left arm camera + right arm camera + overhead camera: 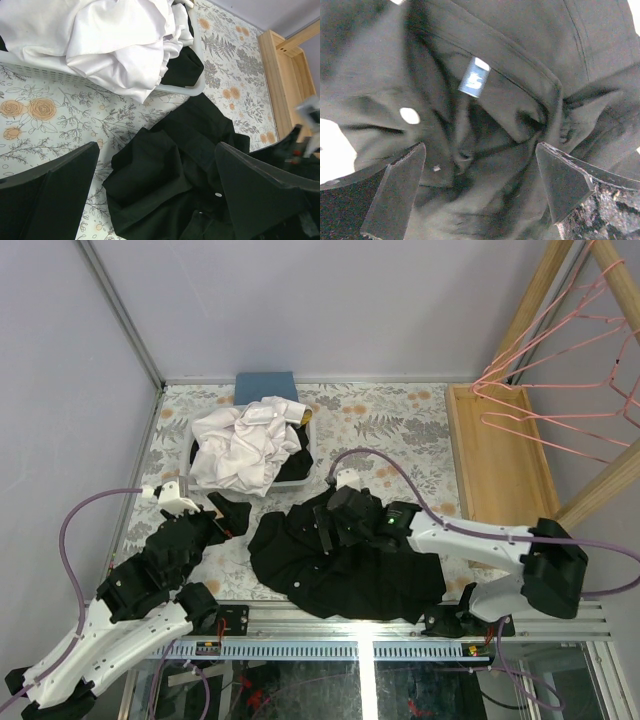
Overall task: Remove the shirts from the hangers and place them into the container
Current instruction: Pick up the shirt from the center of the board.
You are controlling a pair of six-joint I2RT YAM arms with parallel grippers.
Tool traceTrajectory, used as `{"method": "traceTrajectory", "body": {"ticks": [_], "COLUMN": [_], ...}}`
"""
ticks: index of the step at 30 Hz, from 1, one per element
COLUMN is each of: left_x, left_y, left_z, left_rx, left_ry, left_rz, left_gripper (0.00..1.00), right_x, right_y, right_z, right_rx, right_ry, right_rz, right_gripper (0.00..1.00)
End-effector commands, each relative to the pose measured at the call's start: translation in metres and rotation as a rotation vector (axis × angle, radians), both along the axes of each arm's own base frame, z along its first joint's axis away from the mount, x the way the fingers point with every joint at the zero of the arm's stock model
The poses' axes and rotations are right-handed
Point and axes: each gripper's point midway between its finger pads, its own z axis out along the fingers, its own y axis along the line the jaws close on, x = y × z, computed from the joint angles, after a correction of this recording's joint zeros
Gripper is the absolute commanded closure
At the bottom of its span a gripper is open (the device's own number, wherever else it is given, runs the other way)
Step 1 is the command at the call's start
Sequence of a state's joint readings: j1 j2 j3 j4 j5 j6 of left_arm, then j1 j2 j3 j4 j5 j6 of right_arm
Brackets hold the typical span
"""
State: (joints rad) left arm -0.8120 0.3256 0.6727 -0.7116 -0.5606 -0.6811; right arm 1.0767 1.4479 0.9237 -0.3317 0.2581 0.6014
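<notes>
Black shirt (350, 575) is the one in play. It's dumped in a crumpled heap on the floral table (400, 410), collar and placket all scrunched up, no hanger in it. It lies right under the right pincer (332, 528) and just to the right of the left pincer (222, 518). Both pincers are spread wide with nothing between the fingers.

The container (312, 450) sits just beyond the left pincer. A rumpled white shirt (240, 450) is piled on top, another black garment (293, 468) is stuffed in on the side nearer the right pincer, and a bit of yellow fabric (305, 417) pokes out at the back.

Only the overhead cam gets the pink hangers (560, 370), which hang on a wooden frame well off past the right pincer, above the wooden tray (495, 450). It also shows the folded blue cloth (266, 385) behind the basket.

The left wrist cam shows the container's perforated wall (40, 75), the white shirt (110, 40) spilling over the rim, and a small white button (217, 194) on the black shirt (165, 185), all past the left pincer (157, 147).

The right wrist cam is super close. The right pincer (481, 147) hovers over the collar, and a blue-and-white neck label (474, 82) shows that you can't spot from above.
</notes>
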Motion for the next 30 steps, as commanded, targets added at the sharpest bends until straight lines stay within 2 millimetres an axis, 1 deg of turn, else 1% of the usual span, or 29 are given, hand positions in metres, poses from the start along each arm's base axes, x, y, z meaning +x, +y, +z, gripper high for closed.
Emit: {"method": "traceTrajectory", "body": {"ticks": [1, 2, 3, 5, 7, 8, 10, 12, 13, 15, 19, 22, 23, 25, 26, 28, 29, 30], "left_x": [0.003, 0.003, 0.003, 0.003, 0.003, 0.003, 0.003, 0.002, 0.003, 0.003, 0.002, 0.002, 0.002, 0.002, 0.002, 0.001, 0.001, 0.001], "left_y": [-0.001, -0.001, -0.001, -0.001, 0.000, -0.001, -0.001, -0.001, 0.000, 0.000, 0.000, 0.000, 0.000, 0.000, 0.000, 0.000, 0.000, 0.000], "left_z": [0.013, 0.013, 0.013, 0.013, 0.013, 0.013, 0.013, 0.013, 0.013, 0.013, 0.014, 0.014, 0.015, 0.015, 0.015, 0.015, 0.015, 0.015], "left_rx": [-0.024, -0.023, -0.021, -0.022, -0.024, -0.024, -0.026, -0.027, -0.026, -0.026, -0.029, -0.031, -0.033, -0.035, -0.036, -0.038, -0.038, -0.038], "left_ry": [-0.030, -0.030, -0.030, -0.031, -0.032, -0.031, -0.031, -0.032, -0.032, -0.032, -0.035, -0.036, -0.037, -0.038, -0.038, -0.039, -0.039, -0.039], "left_rz": [0.010, 0.010, 0.010, 0.010, 0.011, 0.010, 0.010, 0.009, 0.011, 0.011, 0.012, 0.009, 0.010, 0.012, 0.012, 0.009, 0.010, 0.007], "left_gripper": [0.00, 0.00, 0.00, 0.00, 0.00, 0.00, 0.00, 0.00, 0.00, 0.00, 0.00, 0.00, 0.00, 0.00, 0.00, 0.00, 0.00, 0.00], "right_x": [0.002, -0.004, -0.009, -0.012, -0.009, -0.005, -0.002, -0.005, -0.007, -0.009, -0.016, -0.021, -0.023, -0.019, -0.017, -0.013, -0.013, -0.013], "right_y": [0.042, 0.050, 0.056, 0.058, 0.051, 0.044, 0.035, 0.030, 0.027, 0.017, -0.001, -0.013, -0.016, -0.022, -0.024, -0.023, -0.015, -0.005], "right_z": [0.089, 0.094, 0.095, 0.082, 0.055, 0.042, 0.019, -0.006, -0.015, -0.040, -0.073, -0.089, -0.091, -0.089, -0.086, -0.076, -0.068, -0.055], "right_rx": [0.277, 0.317, 0.343, 0.316, 0.196, 0.115, -0.022, -0.117, -0.159, -0.267, -0.409, -0.452, -0.451, -0.454, -0.455, -0.435, -0.388, -0.310], "right_ry": [-0.127, -0.119, -0.103, -0.067, -0.032, -0.026, -0.005, 0.029, 0.040, 0.050, 0.078, 0.092, 0.096, 0.072, 0.052, 0.017, 0.013, 0.001], "right_rz": [0.054, 0.101, 0.135, 0.140, 0.112, 0.094, 0.101, 0.136, 0.155, 0.170, 0.196, 0.161, 0.153, 0.115, 0.106, 0.118, 0.139, 0.157], "right_gripper": [0.01, 0.01, 0.01, 0.01, 0.01, 0.01, 0.01, 0.01, 0.01, 0.01, 0.01, 0.01, 0.01, 0.01, 0.07, 0.26, 0.36, 0.55]}}
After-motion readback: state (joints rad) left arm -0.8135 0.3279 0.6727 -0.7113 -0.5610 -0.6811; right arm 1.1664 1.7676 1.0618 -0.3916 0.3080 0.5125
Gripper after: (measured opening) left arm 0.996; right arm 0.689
